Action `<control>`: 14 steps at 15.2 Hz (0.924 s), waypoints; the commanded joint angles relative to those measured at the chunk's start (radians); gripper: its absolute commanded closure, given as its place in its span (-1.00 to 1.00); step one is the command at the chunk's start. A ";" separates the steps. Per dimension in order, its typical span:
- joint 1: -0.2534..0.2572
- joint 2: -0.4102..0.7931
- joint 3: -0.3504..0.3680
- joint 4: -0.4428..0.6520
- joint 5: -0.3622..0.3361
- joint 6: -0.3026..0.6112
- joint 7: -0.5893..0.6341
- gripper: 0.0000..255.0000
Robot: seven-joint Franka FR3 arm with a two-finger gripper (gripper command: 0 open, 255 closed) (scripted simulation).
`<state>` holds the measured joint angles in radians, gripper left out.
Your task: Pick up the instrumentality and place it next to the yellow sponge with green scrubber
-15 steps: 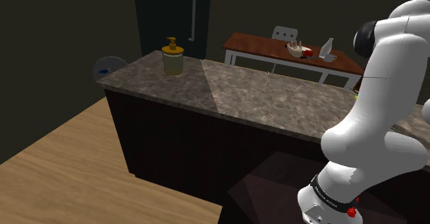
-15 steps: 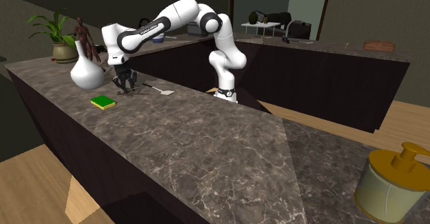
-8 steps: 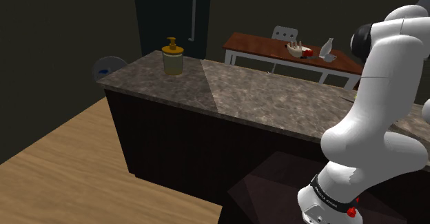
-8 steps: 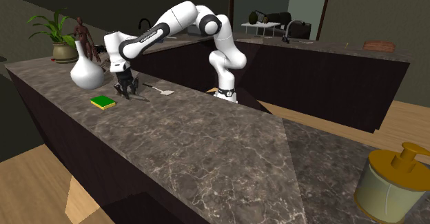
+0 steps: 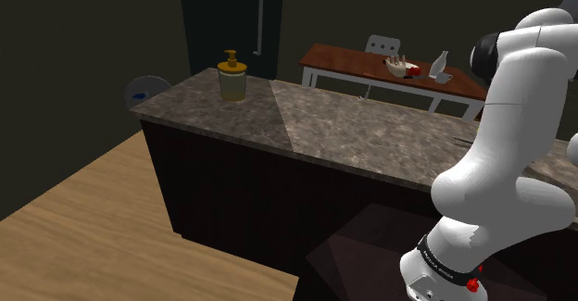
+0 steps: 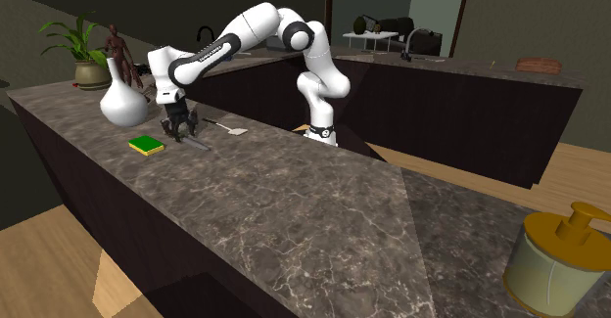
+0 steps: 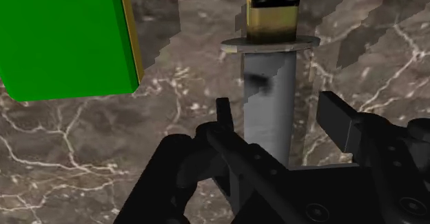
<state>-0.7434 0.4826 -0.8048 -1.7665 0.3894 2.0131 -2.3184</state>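
On the dark marbled table [image 6: 294,199], a grey-bladed, black-handled knife [image 7: 269,78] lies just beside the green-topped yellow sponge [image 7: 65,36]. The black end effector [image 7: 275,109] hangs open; its fingers [image 7: 338,119] flank the blade.

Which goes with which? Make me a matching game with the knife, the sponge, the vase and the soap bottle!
Things:
1. knife
2. sponge
3. vase
4. soap dispenser

Clues:
A. white all over
B. green top, yellow side
C. golden-yellow pump on top
D. lying on the counter inside the open gripper

Pairs: 1-D, 2-B, 3-A, 4-C.
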 commanded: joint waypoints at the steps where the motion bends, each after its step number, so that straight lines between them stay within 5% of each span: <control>1: 0.000 0.000 0.000 0.000 0.000 0.000 0.000 -1.00; 14: 0.007 -0.042 -0.026 0.076 -0.042 -0.106 0.027 -1.00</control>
<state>-0.7363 0.4405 -0.8303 -1.6908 0.3480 1.9085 -2.2914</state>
